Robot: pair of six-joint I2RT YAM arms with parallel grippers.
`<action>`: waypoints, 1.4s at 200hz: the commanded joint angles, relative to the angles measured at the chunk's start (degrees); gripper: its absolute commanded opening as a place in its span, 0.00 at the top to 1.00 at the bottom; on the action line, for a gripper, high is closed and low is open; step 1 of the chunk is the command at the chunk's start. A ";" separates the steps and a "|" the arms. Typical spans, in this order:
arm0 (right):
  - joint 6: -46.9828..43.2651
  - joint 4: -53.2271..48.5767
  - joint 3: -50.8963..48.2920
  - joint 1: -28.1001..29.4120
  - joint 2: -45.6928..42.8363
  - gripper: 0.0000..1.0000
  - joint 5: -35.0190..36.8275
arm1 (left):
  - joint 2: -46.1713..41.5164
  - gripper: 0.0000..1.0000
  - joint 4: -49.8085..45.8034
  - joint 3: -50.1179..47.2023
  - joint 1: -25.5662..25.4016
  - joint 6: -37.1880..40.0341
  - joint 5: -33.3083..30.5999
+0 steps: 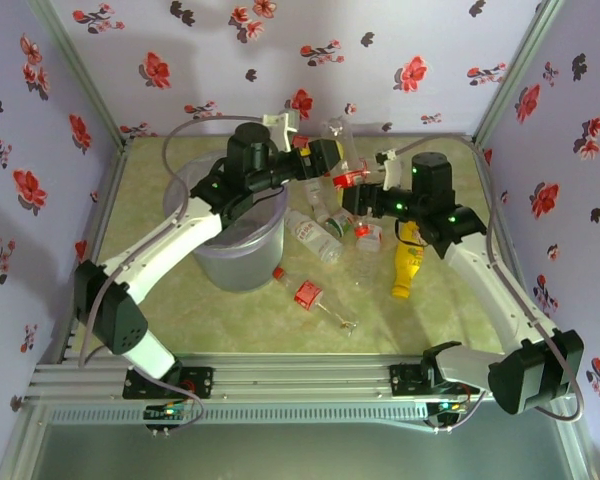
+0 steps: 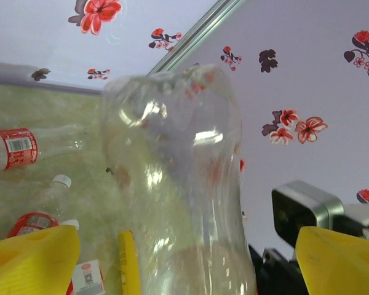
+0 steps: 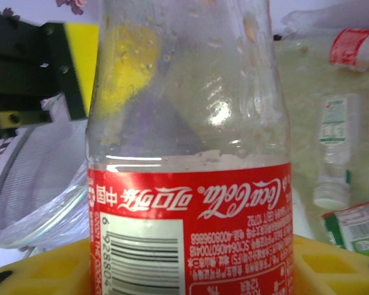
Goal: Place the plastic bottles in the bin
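While loose bottles (image 1: 315,240) are lying around: bin (image 1: 240,262) is sitting beside them.
Held bottle (image 3: 190,153): pointing its long way out from right gripper (image 3: 190,270), which is squeezing it.
Left gripper (image 2: 184,261): gaping wide around it.

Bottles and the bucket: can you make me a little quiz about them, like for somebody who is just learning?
1. True or false: the yellow bottle is lying inside the bin.
2. The bottle gripped in the right end effector has a label of which colour? A green, B red, C blue.
3. Which arm reaches across above the bin?

Key:
1. False. It lies on the table, to the right of the bin.
2. B.
3. The left arm.
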 commanded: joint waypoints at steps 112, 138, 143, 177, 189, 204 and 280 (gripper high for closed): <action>1.43 5.43 -0.73 1.48 0.02 0.41 -3.44 | 6.37 0.64 4.22 9.53 -1.39 -0.91 2.14; 0.42 0.60 1.71 0.84 -0.25 0.07 -0.22 | 6.24 0.66 4.54 10.80 -0.44 -0.90 2.14; 0.23 -0.83 2.43 0.34 -0.45 0.03 1.05 | 5.98 0.67 4.57 11.06 -0.14 -0.88 2.14; 2.79 -5.97 3.54 -5.50 -4.69 0.01 9.32 | 2.56 0.68 3.32 13.46 3.64 1.26 1.79; 3.45 -8.65 3.78 -7.65 -6.33 0.01 13.58 | 0.75 0.68 1.50 14.41 5.23 3.32 1.16; 3.32 -11.98 3.61 -9.94 -7.60 0.01 19.93 | -2.48 0.68 -1.22 14.80 7.20 6.73 -0.25; 3.18 -14.03 -2.71 -13.69 -6.33 0.01 26.24 | -22.92 0.73 -15.16 1.64 16.91 21.92 -13.84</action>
